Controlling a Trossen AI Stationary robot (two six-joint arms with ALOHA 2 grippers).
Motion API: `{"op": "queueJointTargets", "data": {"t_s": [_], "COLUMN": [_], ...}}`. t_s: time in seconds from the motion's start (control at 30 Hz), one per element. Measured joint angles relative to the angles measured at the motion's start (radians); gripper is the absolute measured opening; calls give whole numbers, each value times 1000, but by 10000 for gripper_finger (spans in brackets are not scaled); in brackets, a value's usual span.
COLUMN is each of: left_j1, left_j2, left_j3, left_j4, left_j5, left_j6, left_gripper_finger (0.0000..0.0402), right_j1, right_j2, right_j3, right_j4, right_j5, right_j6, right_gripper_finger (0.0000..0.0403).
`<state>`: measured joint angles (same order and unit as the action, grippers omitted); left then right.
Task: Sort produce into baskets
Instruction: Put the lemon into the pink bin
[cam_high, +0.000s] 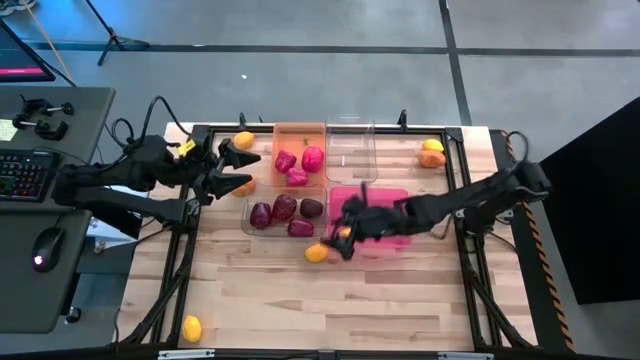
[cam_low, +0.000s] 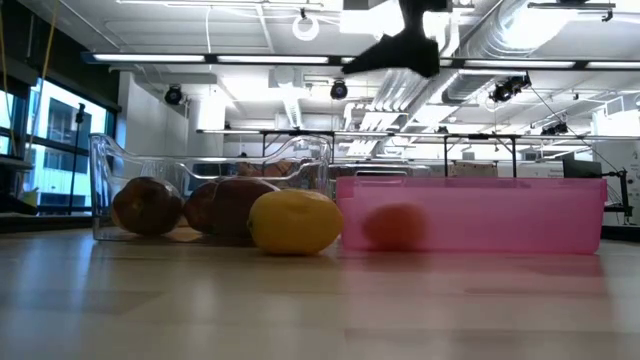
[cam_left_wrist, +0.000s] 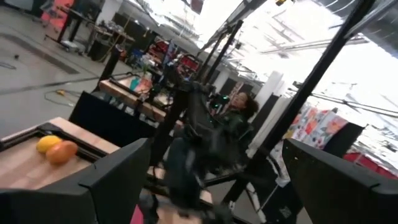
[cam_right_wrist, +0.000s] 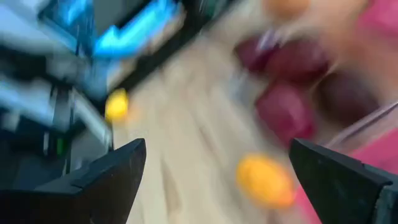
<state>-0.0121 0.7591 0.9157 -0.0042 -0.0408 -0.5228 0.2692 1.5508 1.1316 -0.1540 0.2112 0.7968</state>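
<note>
A wooden counter (cam_high: 400, 300) seen from above, with 4 small bins grouped near its middle. The translucent orange bin (cam_high: 299, 135) holds 3 pink-red pieces of produce (cam_high: 298, 163). Beside it stands a clear bin (cam_high: 351, 150). In front of the orange bin, a second clear bin (cam_high: 250, 222) holds 4 dark maroon pieces (cam_high: 285, 212). The bright pink bin (cam_high: 390, 240) sits beside that one, with an orange piece (cam_low: 395, 226) showing through its wall in the low view.

The right gripper (cam_high: 343, 235) hangs over the pink bin's near corner, jaws spread apart and holding nothing. A yellow-orange fruit (cam_high: 317, 253) lies on the counter just beside that bin. The left gripper (cam_high: 228, 170) hovers by the orange bin, jaws apart and empty.

Loose produce lies elsewhere: a yellow piece (cam_high: 243, 141) near the back rail, 2 pieces (cam_high: 431, 152) at the far right, and 1 yellow piece (cam_high: 191, 327) at the front left corner.
</note>
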Motion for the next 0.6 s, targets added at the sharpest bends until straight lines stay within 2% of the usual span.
{"op": "queueJointTargets", "data": {"t_s": [0.13,0.3,0.5,0.6], "left_j1": [-2,-2,-2,-2], "left_j2": [5,12,12,9], "left_j3": [0,0,0,0], "left_j4": [-16,-31,-47,-69], "left_j5": [-28,-42,-41,-41], "left_j6": [-8,16,70,88], "left_gripper_finger": [353,353,353,353], "right_j1": [40,75,106,108], "right_j2": [97,214,376,447], "right_j3": [9,126,336,427], "right_j4": [-6,-100,-330,-430], "right_j5": [-66,-96,13,104], "right_j6": [-80,-209,-473,-530], "right_gripper_finger": [383,383,383,383]}}
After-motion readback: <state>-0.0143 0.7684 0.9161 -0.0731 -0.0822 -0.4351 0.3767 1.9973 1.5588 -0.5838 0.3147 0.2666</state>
